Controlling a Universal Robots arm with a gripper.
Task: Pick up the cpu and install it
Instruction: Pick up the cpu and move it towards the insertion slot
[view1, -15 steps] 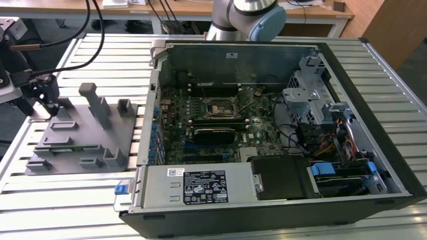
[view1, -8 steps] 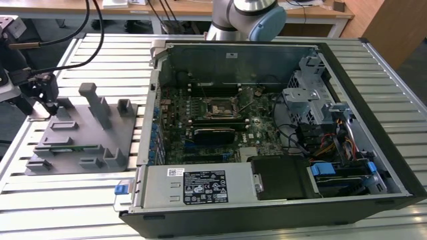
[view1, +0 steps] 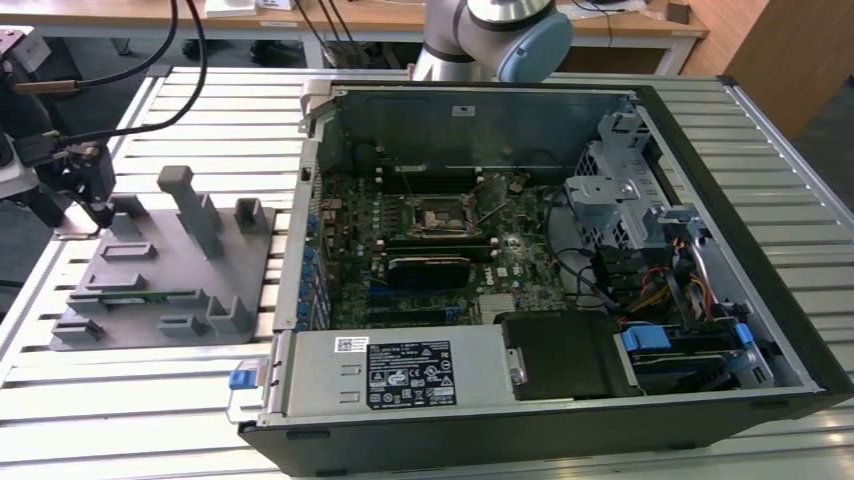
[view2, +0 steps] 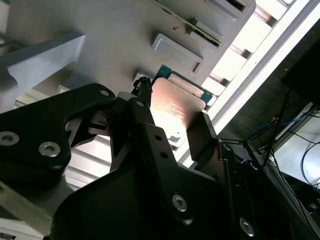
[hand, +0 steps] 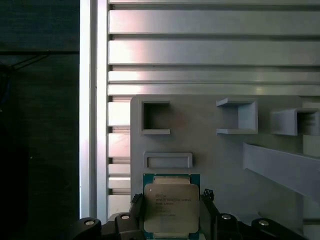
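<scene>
Pincer (hand: 171, 200) pinching cpu (hand: 171, 212), above grey tray (hand: 200, 142), 9 o'clock of open computer case (view1: 467, 115) in exterior view, slatted counter (hand: 210, 50) beneath

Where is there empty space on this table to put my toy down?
Bare table slats lie beyond the grey tray and on its near side, beside the computer case. Crowded: the tray's posts, the gripper at its corner, inside the case.
</scene>
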